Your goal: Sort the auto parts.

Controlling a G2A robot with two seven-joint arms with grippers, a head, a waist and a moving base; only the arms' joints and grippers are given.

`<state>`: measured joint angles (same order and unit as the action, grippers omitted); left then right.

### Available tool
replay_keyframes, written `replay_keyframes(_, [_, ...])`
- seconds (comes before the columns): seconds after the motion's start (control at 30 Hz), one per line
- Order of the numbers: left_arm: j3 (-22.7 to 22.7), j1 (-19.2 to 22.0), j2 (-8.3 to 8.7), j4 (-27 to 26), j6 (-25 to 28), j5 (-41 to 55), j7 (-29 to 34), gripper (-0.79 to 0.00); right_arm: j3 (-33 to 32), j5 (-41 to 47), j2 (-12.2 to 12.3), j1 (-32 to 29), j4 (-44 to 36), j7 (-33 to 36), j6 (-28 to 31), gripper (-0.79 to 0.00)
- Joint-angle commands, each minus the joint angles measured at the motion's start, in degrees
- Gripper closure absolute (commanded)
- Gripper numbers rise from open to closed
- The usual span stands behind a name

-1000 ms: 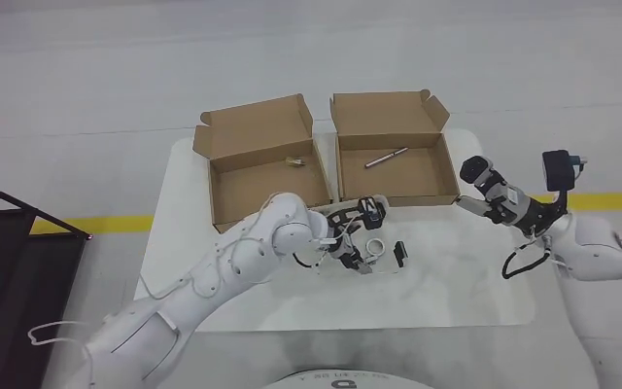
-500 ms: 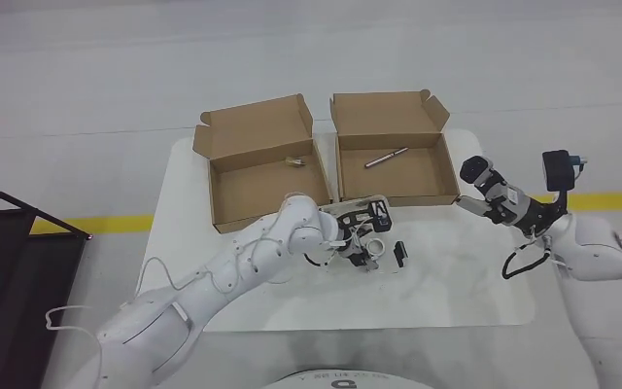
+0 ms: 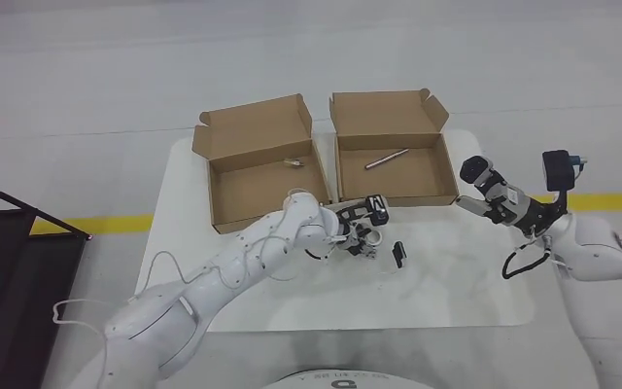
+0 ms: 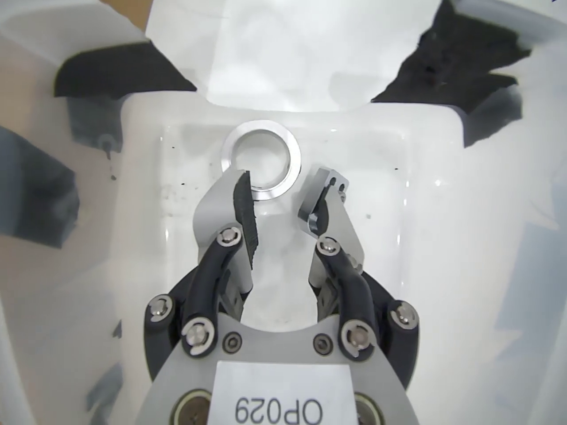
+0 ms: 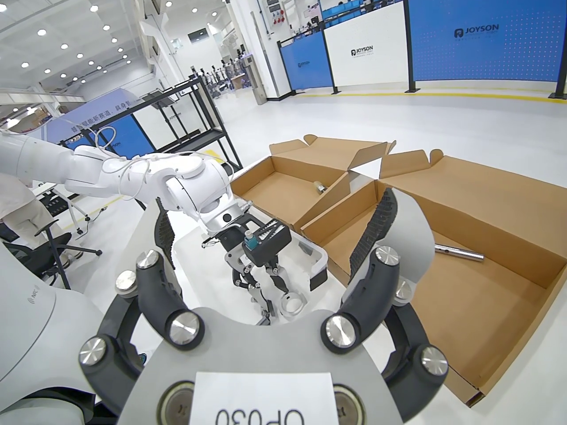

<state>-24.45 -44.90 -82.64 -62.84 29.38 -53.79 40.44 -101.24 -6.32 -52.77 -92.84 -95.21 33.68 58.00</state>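
Observation:
A clear plastic tray (image 4: 398,110) stands on the white table (image 3: 457,282) in front of two cardboard boxes. Inside it lies a metal ring (image 4: 262,165), with a small metal block (image 4: 330,187) with holes beside it. My left gripper (image 4: 283,192) hangs open just above the tray floor. One finger (image 4: 242,196) overlaps the ring's edge and the other is right against the block. In the top view the left gripper (image 3: 360,238) is near the boxes' front walls. My right gripper (image 3: 466,199) is open and empty, raised off the right box's front right corner.
The left box (image 3: 258,180) holds a small metal part (image 3: 292,161). A metal rod (image 3: 386,158) lies in the right box (image 3: 394,160). A black piece (image 3: 397,254) sits at the tray's corner. The table's front and right side are bare.
My left gripper has shifted a little toward the boxes and turned over the tray. The right arm has stayed put.

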Motion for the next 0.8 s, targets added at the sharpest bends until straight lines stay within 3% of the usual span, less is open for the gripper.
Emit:
replay_keyframes(0.0, [-0.49, -0.07, 0.22, -0.17, 0.33, -0.29, 0.38, -0.215, 0.00, 0.00, 0.00, 0.00, 0.00, 0.00, 0.00, -0.785])
replay_keyframes(0.23, [-3.78, -0.92, 1.56, -3.30, 4.45, 3.68, 2.49, -0.228, 0.00, 0.00, 0.00, 0.00, 0.00, 0.00, 0.00, -0.785])
replay_keyframes(0.57, [-7.62, -3.35, 4.00, -9.49, 4.60, 3.39, 7.63, -0.240, 0.00, 0.00, 0.00, 0.00, 0.00, 0.00, 0.00, -0.785])
replay_keyframes(0.77, [-7.52, -4.57, 4.44, -10.56, 5.51, 2.52, 8.52, -0.249, 0.00, 0.00, 0.00, 0.00, 0.00, 0.00, 0.00, -0.785])
